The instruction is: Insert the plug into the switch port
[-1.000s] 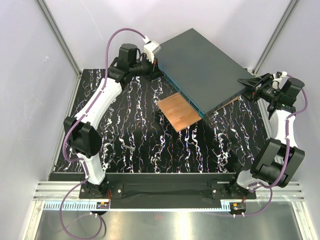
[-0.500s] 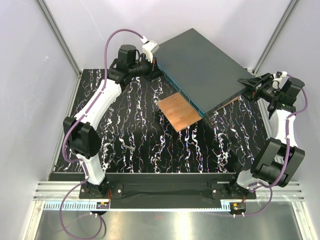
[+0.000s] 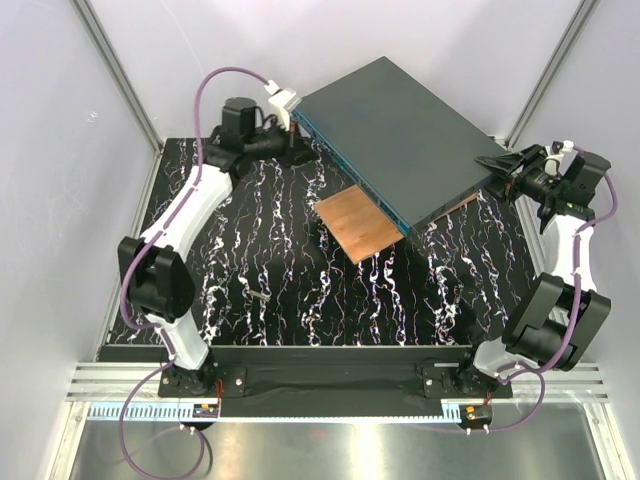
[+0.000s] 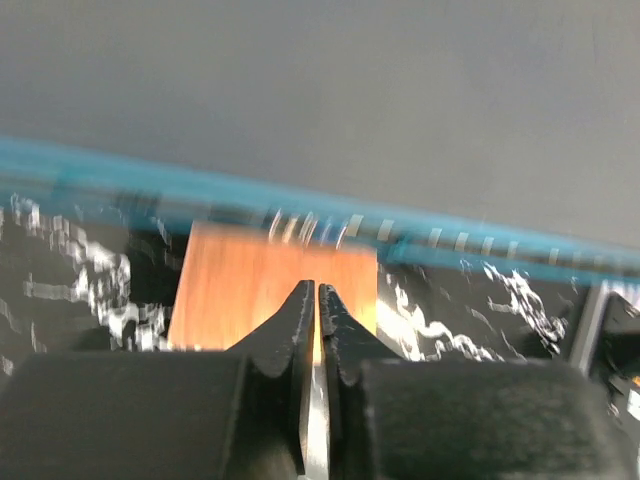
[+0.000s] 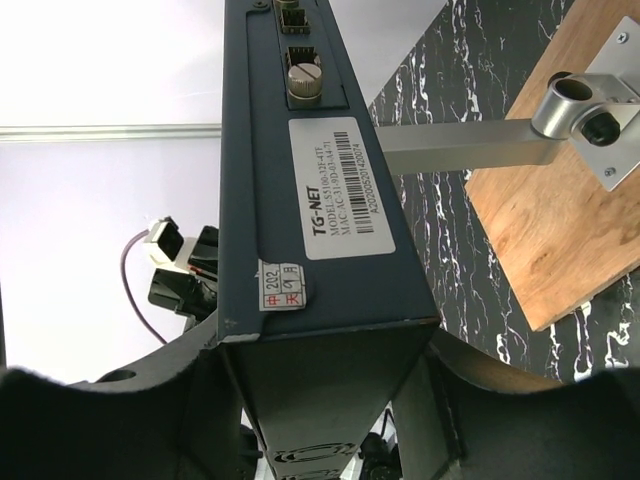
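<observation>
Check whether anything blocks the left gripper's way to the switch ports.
Nothing visible does. In the blurred left wrist view the left gripper faces the teal port face across open space; the wooden board seems to lie flat, lower than that line.

The left arm [image 3: 190, 205] and the right arm [image 3: 566, 248] share one build: glossy white link shells set between bulky black joint housings; a purple cable [image 3: 199, 110] loops free of each and runs down to its black base [image 3: 190, 375], bolted to a black plate; the left wrist carries a white block [image 3: 281, 98] where its cable ends; the left hand [image 4: 317, 292] and right hand [image 3: 503, 165] are matte black, with thick fingers narrowing to notched, pointed tips.
</observation>
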{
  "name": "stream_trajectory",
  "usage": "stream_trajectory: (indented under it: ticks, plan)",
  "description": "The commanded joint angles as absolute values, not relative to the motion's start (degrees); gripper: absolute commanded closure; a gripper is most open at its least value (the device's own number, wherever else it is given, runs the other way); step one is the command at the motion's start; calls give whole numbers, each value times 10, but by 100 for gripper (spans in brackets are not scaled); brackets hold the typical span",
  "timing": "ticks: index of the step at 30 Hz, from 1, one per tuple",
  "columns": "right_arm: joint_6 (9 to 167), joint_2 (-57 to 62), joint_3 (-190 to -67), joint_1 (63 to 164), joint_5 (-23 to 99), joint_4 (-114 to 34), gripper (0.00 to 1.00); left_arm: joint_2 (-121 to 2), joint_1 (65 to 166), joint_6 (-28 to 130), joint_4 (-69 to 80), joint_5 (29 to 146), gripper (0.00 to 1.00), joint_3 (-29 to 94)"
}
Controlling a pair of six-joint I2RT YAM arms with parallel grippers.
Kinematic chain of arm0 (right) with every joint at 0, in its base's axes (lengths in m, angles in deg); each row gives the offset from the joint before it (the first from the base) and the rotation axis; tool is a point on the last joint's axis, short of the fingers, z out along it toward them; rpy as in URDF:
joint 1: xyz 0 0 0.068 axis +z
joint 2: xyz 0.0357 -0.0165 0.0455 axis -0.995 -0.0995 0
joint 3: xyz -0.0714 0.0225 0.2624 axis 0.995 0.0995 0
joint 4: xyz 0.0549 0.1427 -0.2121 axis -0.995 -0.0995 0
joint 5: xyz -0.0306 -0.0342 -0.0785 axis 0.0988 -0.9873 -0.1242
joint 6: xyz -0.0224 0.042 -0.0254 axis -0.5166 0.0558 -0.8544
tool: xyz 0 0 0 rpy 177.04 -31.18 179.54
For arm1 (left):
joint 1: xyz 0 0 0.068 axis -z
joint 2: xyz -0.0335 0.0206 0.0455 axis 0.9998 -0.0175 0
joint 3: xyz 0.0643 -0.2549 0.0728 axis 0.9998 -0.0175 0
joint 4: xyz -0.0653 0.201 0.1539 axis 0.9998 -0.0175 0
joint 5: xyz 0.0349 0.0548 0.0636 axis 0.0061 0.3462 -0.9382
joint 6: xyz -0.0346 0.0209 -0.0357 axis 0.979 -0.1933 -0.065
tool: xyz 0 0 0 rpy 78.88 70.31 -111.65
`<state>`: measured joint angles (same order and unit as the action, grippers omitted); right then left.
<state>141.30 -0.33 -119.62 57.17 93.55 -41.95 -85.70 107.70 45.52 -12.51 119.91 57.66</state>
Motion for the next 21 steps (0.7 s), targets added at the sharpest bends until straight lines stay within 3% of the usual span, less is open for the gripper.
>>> stream_trajectory:
  ticks: [1,8,9,10,15,21]
  plan:
    - [1327,-12,-1242,597,907,-450,77,-782,1008,412,-156,1283,87,552]
    - [1240,15,-1262,567,897,-568,23,-683,894,107,-447,1320,69,490]
    - [1227,19,-1266,561,898,-600,20,-664,891,64,-503,1317,67,462]
    - [1168,38,-1272,540,897,-660,11,-638,867,-100,-570,1287,64,413]
    - [1047,66,-1294,517,886,-803,1,-600,870,-293,-634,1259,58,305]
    - [894,94,-1346,505,848,-950,0,-600,929,-424,-596,1152,58,193]
